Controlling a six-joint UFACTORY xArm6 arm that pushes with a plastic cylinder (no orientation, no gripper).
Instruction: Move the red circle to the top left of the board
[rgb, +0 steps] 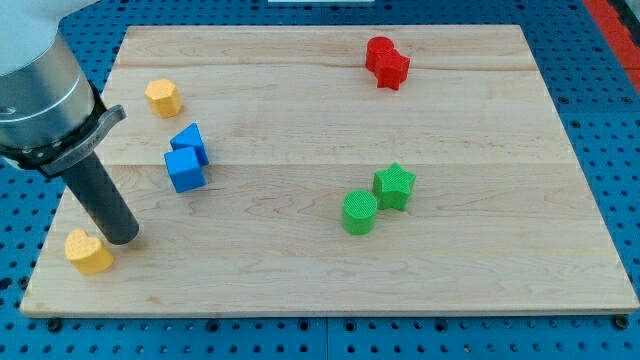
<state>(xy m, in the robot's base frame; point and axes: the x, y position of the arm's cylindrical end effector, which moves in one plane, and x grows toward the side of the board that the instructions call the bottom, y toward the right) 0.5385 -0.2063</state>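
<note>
My tip (122, 238) rests just beside a yellow heart block (89, 252) at the wooden surface's (480, 260) seven o'clock; no fingers fitted. Red circle (379, 52), touching a red star (393, 68), sits at one o'clock. Two blue (186, 169), two green (360, 212), two yellow between.

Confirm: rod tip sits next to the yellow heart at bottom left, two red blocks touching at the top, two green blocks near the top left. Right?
Not quite. The green star and green cylinder sit right of centre in the lower half, not near the top left, as the camera view shows. The rest holds: my tip is beside the yellow heart, and the red blocks touch at the top.
</note>
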